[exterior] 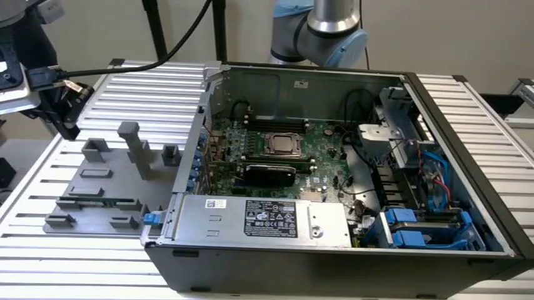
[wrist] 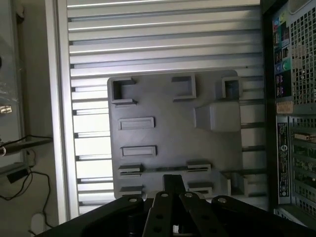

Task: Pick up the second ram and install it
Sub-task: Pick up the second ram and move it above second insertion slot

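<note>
Approach step: the tool (wrist: 173, 185) hangs above the fixture (wrist: 173, 128) on the counter (wrist: 163, 29); it is clenched shut. The ram (exterior: 99, 202) sits below it in the fixture's slots, not yet gripped. Gripping it calls for squaring up over its thin edge.

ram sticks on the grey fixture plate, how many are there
1. The ram stick rests in holders near the camera-side edge of the grey fixture plate, to the exterior view's left of the open computer case. The plate's raised blocks could hide another.
</note>
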`<act>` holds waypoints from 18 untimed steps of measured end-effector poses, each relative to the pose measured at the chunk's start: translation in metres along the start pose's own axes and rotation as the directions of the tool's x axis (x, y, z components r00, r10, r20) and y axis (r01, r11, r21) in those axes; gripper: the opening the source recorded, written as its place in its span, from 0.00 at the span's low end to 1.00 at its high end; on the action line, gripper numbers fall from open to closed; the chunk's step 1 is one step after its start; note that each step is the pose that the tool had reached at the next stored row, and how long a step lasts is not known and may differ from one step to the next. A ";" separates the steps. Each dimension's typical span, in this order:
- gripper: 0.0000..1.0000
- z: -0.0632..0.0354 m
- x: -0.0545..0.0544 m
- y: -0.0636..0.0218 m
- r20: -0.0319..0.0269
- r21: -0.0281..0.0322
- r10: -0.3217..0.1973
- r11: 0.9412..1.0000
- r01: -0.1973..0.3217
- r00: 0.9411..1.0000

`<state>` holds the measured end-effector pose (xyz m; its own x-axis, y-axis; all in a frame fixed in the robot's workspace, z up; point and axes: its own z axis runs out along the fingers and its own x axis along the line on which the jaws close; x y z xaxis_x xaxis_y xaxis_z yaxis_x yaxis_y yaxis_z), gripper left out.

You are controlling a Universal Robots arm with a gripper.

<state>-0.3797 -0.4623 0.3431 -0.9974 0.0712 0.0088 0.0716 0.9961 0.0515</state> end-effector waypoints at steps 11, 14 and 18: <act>0.00 0.0033 0.000 -0.0001 -0.007 0.001 -0.142 0.990 0.142 0.990; 0.00 0.0050 0.000 -0.0002 -0.010 0.001 -0.195 0.981 0.195 0.981; 0.00 0.0075 0.000 -0.0004 -0.014 0.000 -0.265 0.964 0.265 0.964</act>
<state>-0.3798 -0.4622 0.3356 -0.9805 -0.1961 0.0086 -0.1954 0.9794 0.0516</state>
